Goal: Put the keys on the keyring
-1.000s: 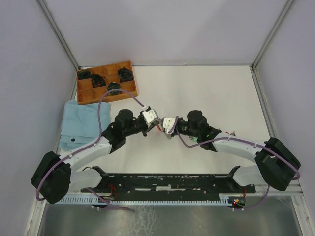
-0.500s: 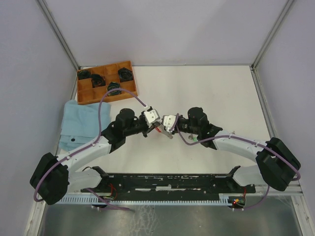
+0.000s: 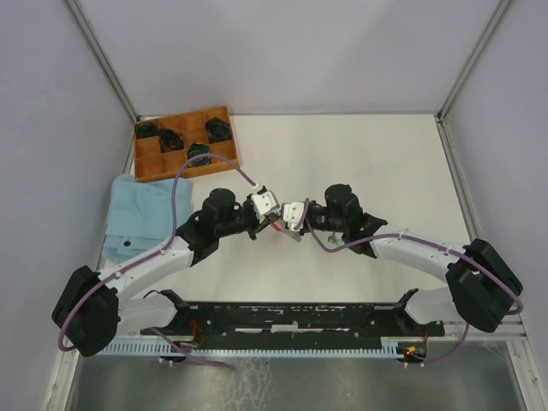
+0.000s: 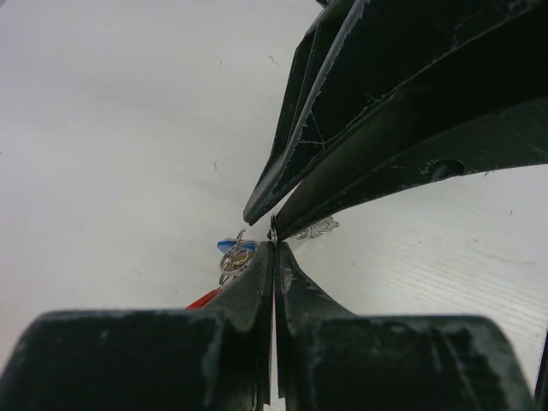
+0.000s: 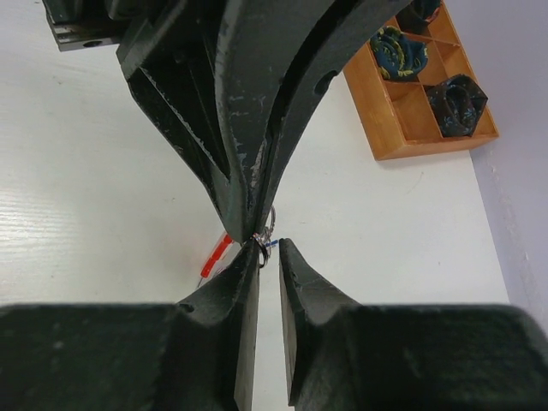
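- The small silver metal keyring (image 5: 267,224) shows as a thin wire loop, held in the air above the white counter (image 3: 368,163), right where the two arms' fingertips meet near the middle of it.
- A red loop strap (image 5: 214,257) hangs from the keyring. In the left wrist view a short silver-grey chain (image 4: 315,228) pokes out on the other side.
- One small silver key with a blue plastic head, the blue-headed key (image 4: 231,246), dangles just beside the ring. Its blade is too small to make out.
- The left gripper (image 4: 272,250) has its jaws pressed together, with the ring's wire pinched at their very tips.
- The right gripper (image 5: 269,250) faces it tip to tip. Its jaws stand a narrow gap apart, one tip touching the ring and a sliver of blue in the gap. I cannot tell whether that sliver is gripped.
- Compared with a second ago, the top view shows the right wrist in almost the same place. The left gripper has stayed still, so the gap between them is about the same.
- The orange wooden tray (image 3: 233,137) holding dark round coils (image 3: 218,128) and the light blue cloth (image 3: 137,210) lie where they were.
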Controlling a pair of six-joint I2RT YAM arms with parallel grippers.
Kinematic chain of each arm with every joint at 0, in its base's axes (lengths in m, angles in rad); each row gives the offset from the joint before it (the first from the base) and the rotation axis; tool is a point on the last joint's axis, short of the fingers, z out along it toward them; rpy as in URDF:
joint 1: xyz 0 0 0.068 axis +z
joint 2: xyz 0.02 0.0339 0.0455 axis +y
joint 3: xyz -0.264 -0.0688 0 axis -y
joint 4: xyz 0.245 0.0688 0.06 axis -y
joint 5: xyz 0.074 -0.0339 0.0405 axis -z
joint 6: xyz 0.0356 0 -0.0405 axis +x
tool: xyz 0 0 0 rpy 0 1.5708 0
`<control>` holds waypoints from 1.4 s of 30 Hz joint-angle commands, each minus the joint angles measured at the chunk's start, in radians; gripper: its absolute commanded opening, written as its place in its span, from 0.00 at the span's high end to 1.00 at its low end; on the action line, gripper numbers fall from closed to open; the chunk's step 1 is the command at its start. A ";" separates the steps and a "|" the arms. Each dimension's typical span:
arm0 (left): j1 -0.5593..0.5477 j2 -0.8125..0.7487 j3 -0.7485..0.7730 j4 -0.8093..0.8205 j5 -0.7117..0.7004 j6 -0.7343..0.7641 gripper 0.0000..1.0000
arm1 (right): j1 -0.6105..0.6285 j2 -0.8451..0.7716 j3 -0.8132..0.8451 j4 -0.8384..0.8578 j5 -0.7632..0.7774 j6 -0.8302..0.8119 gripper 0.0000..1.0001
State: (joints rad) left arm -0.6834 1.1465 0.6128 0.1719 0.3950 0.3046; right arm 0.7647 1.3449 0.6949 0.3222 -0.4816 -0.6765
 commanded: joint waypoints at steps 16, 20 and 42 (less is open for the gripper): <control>-0.008 -0.071 -0.106 0.243 -0.037 -0.002 0.75 | -0.013 0.026 -0.002 0.165 -0.011 0.135 0.94; -0.005 -0.123 -0.224 0.437 -0.073 -0.031 0.65 | -0.016 0.035 -0.027 0.227 -0.012 0.191 0.95; 0.164 0.018 -0.396 0.947 0.140 -0.185 0.63 | -0.015 0.048 -0.066 0.330 -0.035 0.251 0.94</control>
State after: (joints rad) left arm -0.5236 1.1347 0.2077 0.9985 0.4500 0.1493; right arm 0.7517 1.3911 0.6235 0.5686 -0.4942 -0.4416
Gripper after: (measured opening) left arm 0.379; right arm 0.059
